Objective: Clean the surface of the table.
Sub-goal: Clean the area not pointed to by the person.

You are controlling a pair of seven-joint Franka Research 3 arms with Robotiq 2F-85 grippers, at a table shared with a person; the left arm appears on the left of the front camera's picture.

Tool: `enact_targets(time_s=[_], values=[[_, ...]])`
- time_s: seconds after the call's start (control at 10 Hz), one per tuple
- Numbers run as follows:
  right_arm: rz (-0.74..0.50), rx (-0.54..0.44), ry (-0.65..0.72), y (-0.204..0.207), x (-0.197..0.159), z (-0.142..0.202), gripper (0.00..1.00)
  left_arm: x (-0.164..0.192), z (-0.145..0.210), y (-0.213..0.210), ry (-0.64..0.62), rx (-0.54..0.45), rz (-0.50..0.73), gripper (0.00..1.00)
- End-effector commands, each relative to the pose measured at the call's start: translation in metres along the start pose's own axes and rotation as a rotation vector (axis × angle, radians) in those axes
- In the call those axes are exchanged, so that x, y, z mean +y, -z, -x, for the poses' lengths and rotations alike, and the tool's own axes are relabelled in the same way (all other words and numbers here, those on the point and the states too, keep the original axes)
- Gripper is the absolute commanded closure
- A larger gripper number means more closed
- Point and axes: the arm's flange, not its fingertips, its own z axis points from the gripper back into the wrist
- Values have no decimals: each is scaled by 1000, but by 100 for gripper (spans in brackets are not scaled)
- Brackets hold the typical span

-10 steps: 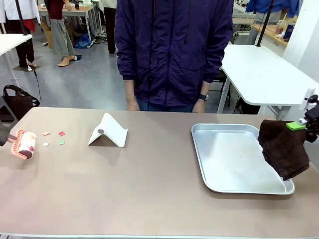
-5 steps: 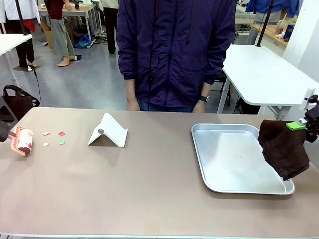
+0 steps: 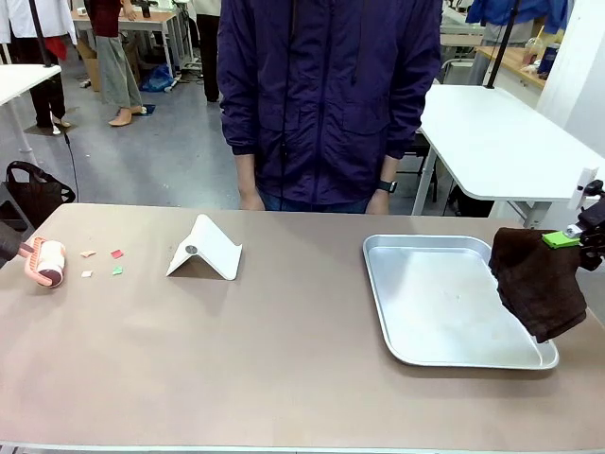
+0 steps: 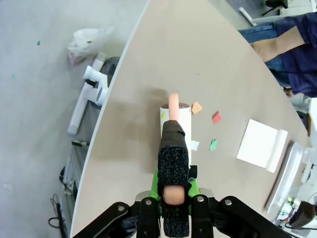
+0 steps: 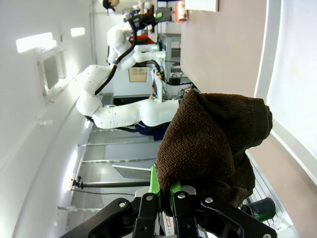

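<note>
- Left tool (image 4: 174, 192) is clamped on the handle of the roller (image 3: 45, 262), which sits at the left end of the counter (image 3: 284, 359), just left of the scraps (image 3: 102, 262).
- Right tool (image 5: 166, 193) grips a cloth (image 3: 537, 284) over the right edge of the tray (image 3: 378, 293).
- Likely step: lifting the scraps. Next, roll rightward across them.

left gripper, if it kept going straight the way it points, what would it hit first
Likely the table: the left gripper, shut on the roller, points down at it; the paper scraps lie just to one side.
</note>
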Motion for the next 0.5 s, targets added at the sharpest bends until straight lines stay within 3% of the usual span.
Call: enact_targets(time_s=[0.0,0.4], values=[[-1,-2,-4,-1,3,1,92,1,-14,12,-42,74,-4,78],[-1,-2,-4,-1,3,1,92,-1,-20,38,-48,113,-10,78]])
